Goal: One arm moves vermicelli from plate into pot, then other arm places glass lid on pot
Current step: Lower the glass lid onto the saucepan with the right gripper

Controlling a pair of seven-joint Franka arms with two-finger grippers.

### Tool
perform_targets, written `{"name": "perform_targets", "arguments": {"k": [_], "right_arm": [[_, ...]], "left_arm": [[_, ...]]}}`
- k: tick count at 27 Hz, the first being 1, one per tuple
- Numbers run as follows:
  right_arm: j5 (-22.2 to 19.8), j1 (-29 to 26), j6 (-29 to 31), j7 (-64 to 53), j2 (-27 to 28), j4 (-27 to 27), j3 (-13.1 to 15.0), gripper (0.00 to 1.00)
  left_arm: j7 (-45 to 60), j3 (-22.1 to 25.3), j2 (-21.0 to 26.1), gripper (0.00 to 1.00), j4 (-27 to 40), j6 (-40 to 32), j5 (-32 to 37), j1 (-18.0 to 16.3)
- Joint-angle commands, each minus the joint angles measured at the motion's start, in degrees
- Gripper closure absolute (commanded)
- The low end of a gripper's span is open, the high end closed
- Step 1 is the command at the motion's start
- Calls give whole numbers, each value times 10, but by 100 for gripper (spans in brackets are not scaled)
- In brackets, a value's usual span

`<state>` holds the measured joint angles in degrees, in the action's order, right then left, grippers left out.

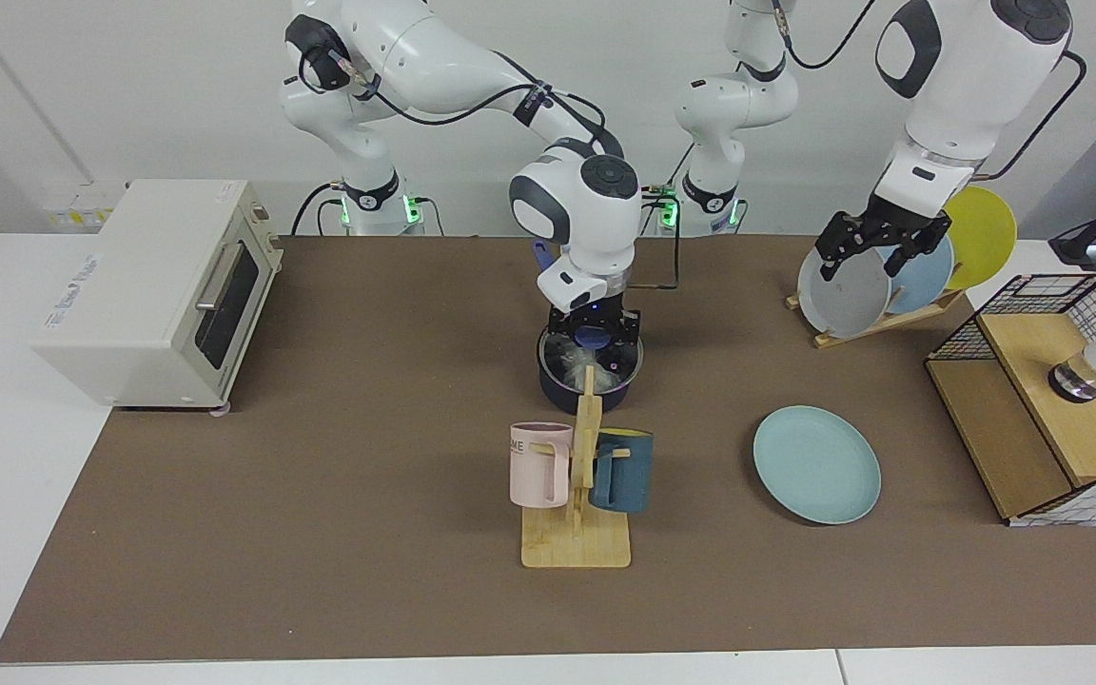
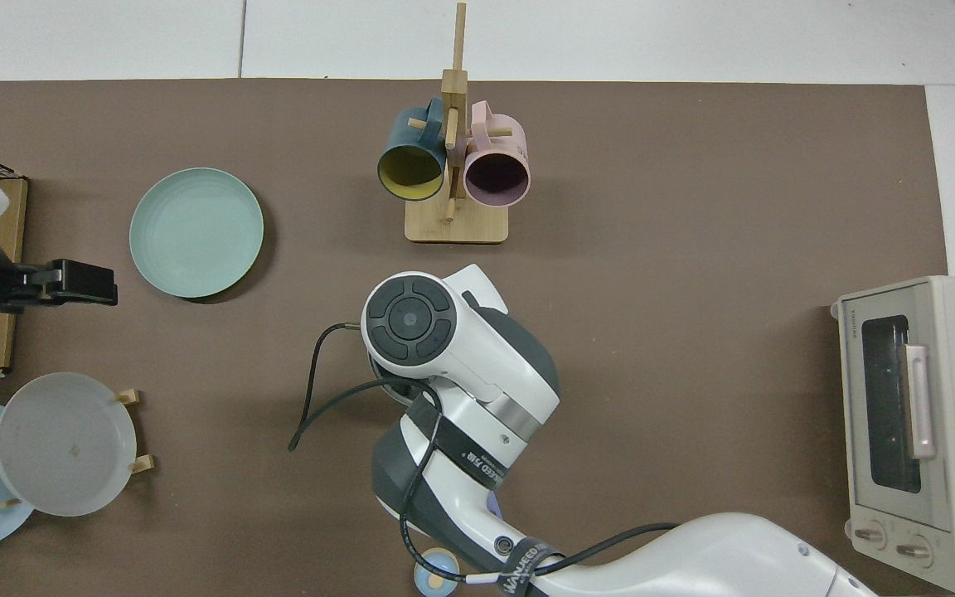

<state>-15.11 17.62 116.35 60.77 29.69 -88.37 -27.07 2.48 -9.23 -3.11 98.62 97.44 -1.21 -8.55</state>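
Currently right claw point(image 1: 596, 335) grips glass lid point(image 1: 593, 354) knob on pot point(image 1: 557, 385); left claw point(image 1: 876, 249) open, idle; oven point(image 2: 913, 431) reads TOSHIBA.

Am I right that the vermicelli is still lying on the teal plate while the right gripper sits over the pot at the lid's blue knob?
Not quite: the facing view shows the teal plate bare and the vermicelli already inside the pot. The rest holds: the right gripper sits over the pot at the blue knob.
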Motion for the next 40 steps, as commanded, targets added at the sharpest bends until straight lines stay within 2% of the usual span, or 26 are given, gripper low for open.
{"name": "perform_targets", "arguments": {"k": [1,19,20,22,31,36,40], "right_arm": [[-12,-11,-9,15,-2,-6,-10,100],[23,-16,-9,14,-1,-14,-11,100],[23,-17,-9,13,-1,-14,-11,77],[23,-21,-9,12,0,-13,-11,0],[20,-21,-16,-8,-4,-5,-12,0],[22,-21,-46,-14,-9,16,-13,0],[22,-39,-99,-25,-9,52,-43,0]], "left_arm": [[2,0,-2,0,-6,-7,10,0],[2,-1,-2,0,-6,-7,10,1],[2,-1,-3,0,-6,-7,10,0],[2,0,-3,0,-6,-7,10,1],[2,-1,-3,0,-6,-7,10,1],[2,-1,-2,0,-6,-7,10,1],[2,-1,-3,0,-6,-7,10,1]]}}
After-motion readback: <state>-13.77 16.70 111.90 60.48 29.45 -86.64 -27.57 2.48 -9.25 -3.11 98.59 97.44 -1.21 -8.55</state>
